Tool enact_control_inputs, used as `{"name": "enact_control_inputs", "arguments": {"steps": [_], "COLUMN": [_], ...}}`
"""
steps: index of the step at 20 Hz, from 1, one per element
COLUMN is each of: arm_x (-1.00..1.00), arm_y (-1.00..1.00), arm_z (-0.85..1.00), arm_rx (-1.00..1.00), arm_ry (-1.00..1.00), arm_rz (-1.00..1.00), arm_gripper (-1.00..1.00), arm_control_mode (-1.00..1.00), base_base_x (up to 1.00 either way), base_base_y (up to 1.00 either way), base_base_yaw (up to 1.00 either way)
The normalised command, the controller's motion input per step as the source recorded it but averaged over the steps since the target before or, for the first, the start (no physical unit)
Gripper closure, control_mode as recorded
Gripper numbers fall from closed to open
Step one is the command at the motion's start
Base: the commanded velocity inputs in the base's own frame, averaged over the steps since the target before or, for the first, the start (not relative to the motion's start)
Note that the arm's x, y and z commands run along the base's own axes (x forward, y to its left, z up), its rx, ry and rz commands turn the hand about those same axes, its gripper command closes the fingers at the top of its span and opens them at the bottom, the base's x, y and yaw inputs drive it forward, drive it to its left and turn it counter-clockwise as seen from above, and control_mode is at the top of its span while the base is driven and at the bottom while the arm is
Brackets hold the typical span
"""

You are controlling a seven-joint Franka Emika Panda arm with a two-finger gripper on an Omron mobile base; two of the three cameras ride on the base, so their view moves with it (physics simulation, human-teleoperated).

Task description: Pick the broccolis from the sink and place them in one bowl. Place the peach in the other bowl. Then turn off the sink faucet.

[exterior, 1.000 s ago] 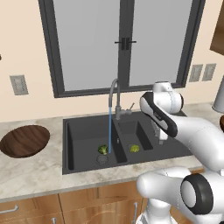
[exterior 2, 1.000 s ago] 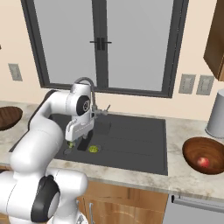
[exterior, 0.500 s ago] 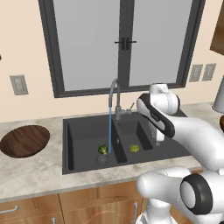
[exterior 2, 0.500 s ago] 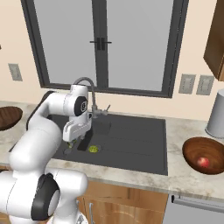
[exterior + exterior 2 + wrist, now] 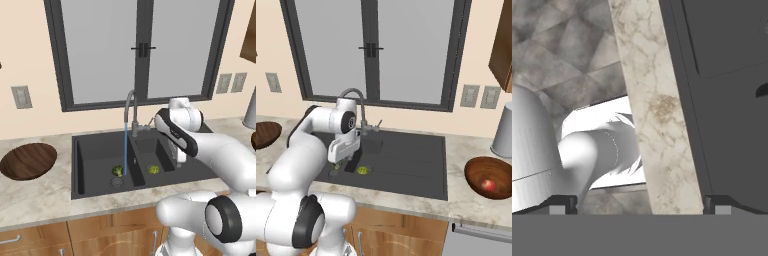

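No brand, label or legible writing is visible on any item.

Count: two broccolis, one peach, two wooden bowls, one faucet, one double-basin sink.

The sink [image 5: 95, 155] is matte black, set in a marble counter [image 5: 35, 195] below a dark-framed window [image 5: 140, 50]. The sink faucet [image 5: 131, 107] stands at the back between the basins, and a blue stream of water [image 5: 125, 150] falls from its spout into the left basin. One broccoli floret [image 5: 118, 171] lies on the left basin floor just beside the stream and above a round grey drain [image 5: 116, 182]. The second floret [image 5: 153, 170] lies in the right basin, also seen in the right base view [image 5: 362, 170].

One dark wooden bowl [image 5: 28, 160] sits on the counter left of the sink, nothing in it. The other bowl [image 5: 491, 177] sits on the counter right of the sink and holds the peach [image 5: 487, 185].

The gripper [image 5: 180, 159] hangs over the counter's front edge, away from the second floret. In the hand view its fingertips [image 5: 562, 204] stand wide apart at opposite edges, nothing between them.

A grey cylindrical container [image 5: 503, 131] stands behind the right bowl. Wall outlets [image 5: 478, 96]: two on the right.
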Motion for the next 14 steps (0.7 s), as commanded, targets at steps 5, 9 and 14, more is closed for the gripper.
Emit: {"name": "enact_control_inputs", "arguments": {"steps": [5, 9, 14], "arm_x": [0.06, 0.04, 0.02], "arm_y": [0.00, 0.00, 0.00], "arm_z": [-0.13, -0.19, -0.17], "arm_rx": [0.00, 0.00, 0.00], "arm_ry": [0.03, 0.01, 0.01], "arm_rz": [0.00, 0.00, 0.00], "arm_gripper": [-1.00, -1.00, -1.00], "arm_control_mode": [-1.00, -1.00, -1.00], "base_base_x": [0.00, 0.00, 0.00], "base_base_y": [0.00, 0.00, 0.00], "base_base_yaw": [0.00, 0.00, 0.00]}}
